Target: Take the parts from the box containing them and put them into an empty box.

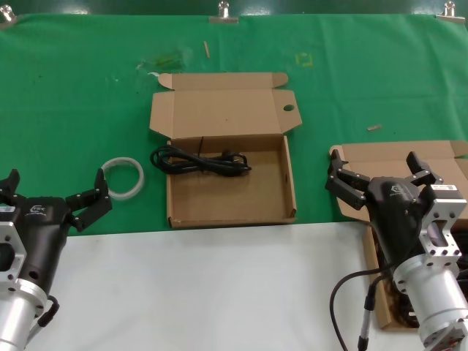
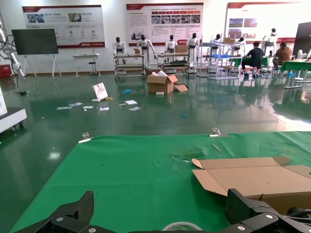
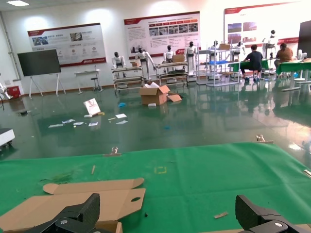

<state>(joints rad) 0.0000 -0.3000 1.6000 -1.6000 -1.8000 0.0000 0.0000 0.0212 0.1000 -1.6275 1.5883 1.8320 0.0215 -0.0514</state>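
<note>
Right claw (image 1: 380, 179) wide, empty | source box (image 1: 387, 157) directly beneath, its cords hidden (arm covers them) | holed box (image 1: 230, 175) at 9 o'clock | left claw (image 1: 55, 197) wide, idle.

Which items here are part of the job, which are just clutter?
Job:
- black looped power cord, lying in the box below
- open brown cardboard box with a holed lid
- brown cardboard box under the right pincer

Lying about:
- white translucent tape ring by the left pincer
- green table cloth
</note>
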